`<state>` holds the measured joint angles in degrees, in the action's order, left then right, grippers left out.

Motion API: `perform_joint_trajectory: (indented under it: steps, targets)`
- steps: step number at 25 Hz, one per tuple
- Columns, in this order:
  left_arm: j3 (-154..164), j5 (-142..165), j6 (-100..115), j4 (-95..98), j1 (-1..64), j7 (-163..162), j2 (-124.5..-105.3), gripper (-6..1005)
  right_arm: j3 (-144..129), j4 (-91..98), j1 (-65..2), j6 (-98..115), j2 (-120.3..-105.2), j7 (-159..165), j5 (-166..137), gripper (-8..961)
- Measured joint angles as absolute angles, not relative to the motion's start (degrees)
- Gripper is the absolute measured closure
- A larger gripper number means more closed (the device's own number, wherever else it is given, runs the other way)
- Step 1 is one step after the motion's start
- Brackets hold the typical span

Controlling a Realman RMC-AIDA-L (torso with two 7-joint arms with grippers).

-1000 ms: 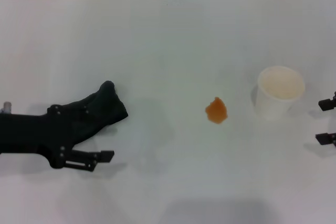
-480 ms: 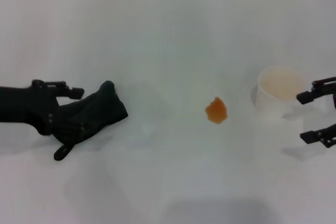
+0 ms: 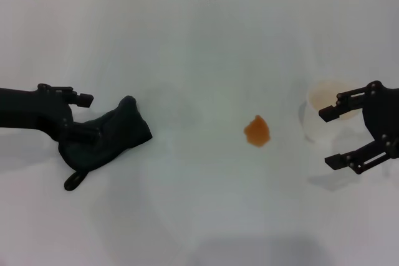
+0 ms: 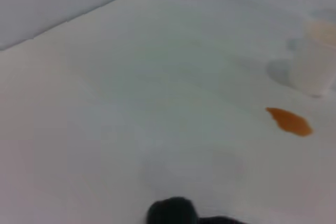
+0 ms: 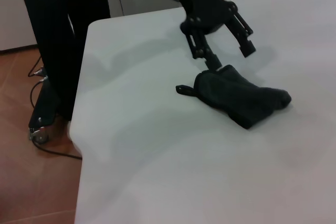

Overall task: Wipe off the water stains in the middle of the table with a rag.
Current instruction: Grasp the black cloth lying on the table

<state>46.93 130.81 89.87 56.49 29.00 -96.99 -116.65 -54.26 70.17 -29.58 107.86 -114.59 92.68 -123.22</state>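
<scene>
The rag (image 3: 115, 132) lies in a dark lumpy wad at the left of the white table (image 3: 199, 42). It also shows in the right wrist view (image 5: 241, 98) and in the left wrist view (image 4: 173, 213). My left gripper (image 3: 80, 116) is open at the rag's left end. One finger (image 5: 211, 62) is above the rag and the other (image 5: 245, 46) is in the air. The orange-brown water stain (image 3: 257, 131) sits mid-table, apart from the rag, and shows in the left wrist view (image 4: 289, 121). My right gripper (image 3: 332, 138) is open at the right.
A cream-white paper cup (image 3: 324, 101) stands right of the stain, with the right gripper's upper finger across its rim; it also shows in the left wrist view (image 4: 315, 56). The right wrist view shows the table's edge (image 5: 79, 129), floor and a black stand (image 5: 63, 35) beyond.
The left gripper has swung from the rag's near side to over its left end. The right gripper has moved left from the frame's edge to the cup.
</scene>
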Motion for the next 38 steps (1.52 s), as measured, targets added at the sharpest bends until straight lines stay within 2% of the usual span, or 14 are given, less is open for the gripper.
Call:
perform_joint_trajectory:
  steps: [20,25,36,38]
  targets:
    - [47.54,136.52,80.75,49.44,30.8,-100.09,-118.05,133,-54.84,69.82,-31.01,106.58,-114.96,91.68,-122.76,95]
    - [48.31,136.74,79.88,48.73,31.0,-99.84,-118.46,349,-54.84,69.81,-31.04,106.09,-114.95,91.55,-122.77,96]
    - [48.79,138.54,76.59,45.51,33.13,-100.48,-118.91,593,-54.93,69.69,-31.35,105.48,-115.12,91.4,-122.74,95]
    - [48.79,138.72,76.25,45.2,33.21,-100.58,-118.91,669,-54.93,69.65,-31.37,105.45,-115.15,91.4,-122.73,95]
